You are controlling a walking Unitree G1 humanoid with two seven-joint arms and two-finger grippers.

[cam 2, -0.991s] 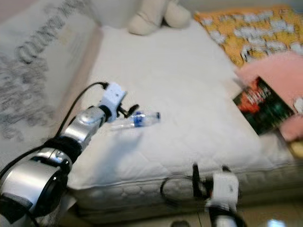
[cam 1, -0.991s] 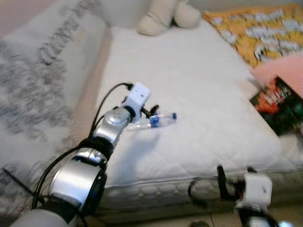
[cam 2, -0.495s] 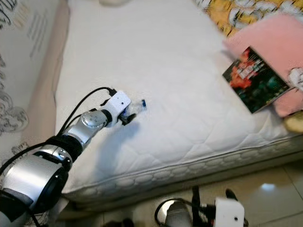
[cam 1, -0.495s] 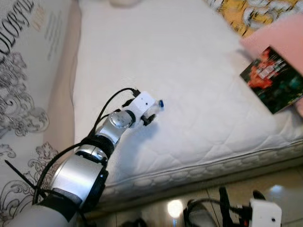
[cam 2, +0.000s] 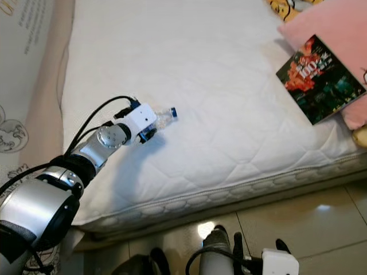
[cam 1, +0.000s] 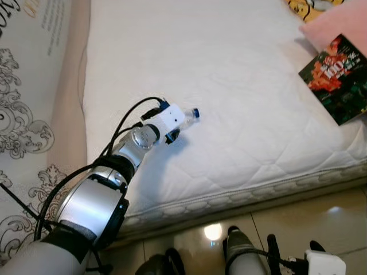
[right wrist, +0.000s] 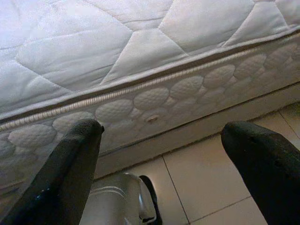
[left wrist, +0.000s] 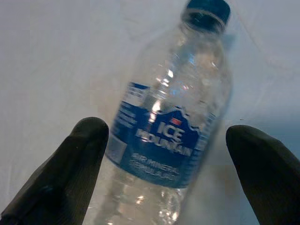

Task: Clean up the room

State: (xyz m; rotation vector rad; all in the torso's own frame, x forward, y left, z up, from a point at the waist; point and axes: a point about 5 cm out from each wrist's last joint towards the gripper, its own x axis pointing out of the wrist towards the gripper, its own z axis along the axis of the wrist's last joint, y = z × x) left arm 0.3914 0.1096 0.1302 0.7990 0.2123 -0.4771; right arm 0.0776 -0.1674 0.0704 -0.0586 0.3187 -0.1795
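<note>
– Where is the bottle?

– The clear water bottle [left wrist: 166, 126] with a blue label and blue cap lies on its side on the white quilted mattress [cam 1: 241, 91], toward the robot's left part of it, its cap end poking out past the wrist camera housing.

– What has hold of it?

– Nothing grips it that I can see. The left gripper [left wrist: 164, 154] is right at it, with its two black fingers [left wrist: 70, 164] spread wide, one on each side of the bottle's body. Gaps show between the pads and the plastic, so the fingers straddle it rather than pinch it.

– And the other arm?

– The right gripper [right wrist: 164, 154] hangs low beside the mattress edge, above the pale tiled floor [right wrist: 206, 173]. Its fingers are wide apart and hold nothing.

– What else is around?

– A dark book [cam 2: 320, 80] with a red and green cover lies near the mattress's right edge, partly on a pink pillow [cam 2: 332, 28]. Well left of the bottle, a light cloth with grey scroll patterns [cam 1: 23, 126] runs along the mattress side.
</note>
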